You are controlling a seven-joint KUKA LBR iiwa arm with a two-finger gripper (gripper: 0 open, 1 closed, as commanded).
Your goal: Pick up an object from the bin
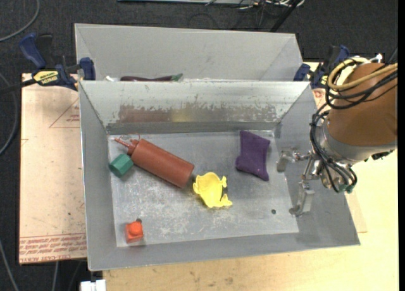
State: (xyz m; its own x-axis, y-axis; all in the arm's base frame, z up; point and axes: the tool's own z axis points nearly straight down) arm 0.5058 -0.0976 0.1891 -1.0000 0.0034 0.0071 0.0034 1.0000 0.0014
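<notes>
My gripper [292, 184] hangs low at the bin's right side, by the right wall. Its two fingers stand apart, open, with nothing between them. Just to its left a purple soft pouch [254, 154] lies on the floor, apart from the fingers. Further left is a crumpled yellow thing [211, 190], touching the base of a red-brown bottle [161, 161] that lies on its side.
A green block [120, 166] sits by the bottle's nozzle end at the left. A small orange block [133, 231] lies near the front left corner. The arm with its orange cover and cables comes in over the right rim.
</notes>
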